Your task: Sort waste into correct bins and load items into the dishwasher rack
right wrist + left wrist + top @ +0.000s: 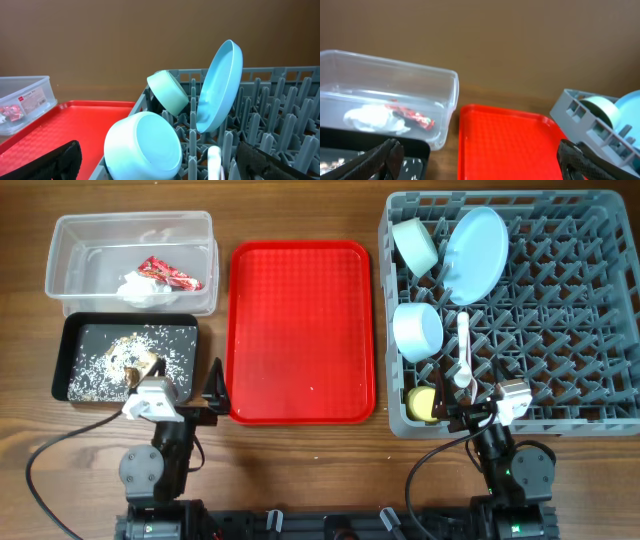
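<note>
1. Waste: the red wrapper and napkin lie in the clear tub. The crumbs lie in the black tray.
2. Items: the plate, green bowl, blue bowl, yellow cup and white cutlery sit in the rack. Fork and spoon cannot be told apart.
3. The red serving tray carries no item.
4. The left gripper and right gripper gape wide and hold nothing.
5. Judgement: the task appears complete.

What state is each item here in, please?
Clear rectangular plastic tub: holds shiny red wrapper, crumpled white napkin.
Shallow black rectangular tray: holds white rice crumbs.
Light blue round plate: on edge in grey plastic rack.
Pale green bowl: tipped sideways.
Light blue bowl: tipped sideways.
Left gripper: open.
Right gripper: open.
</note>
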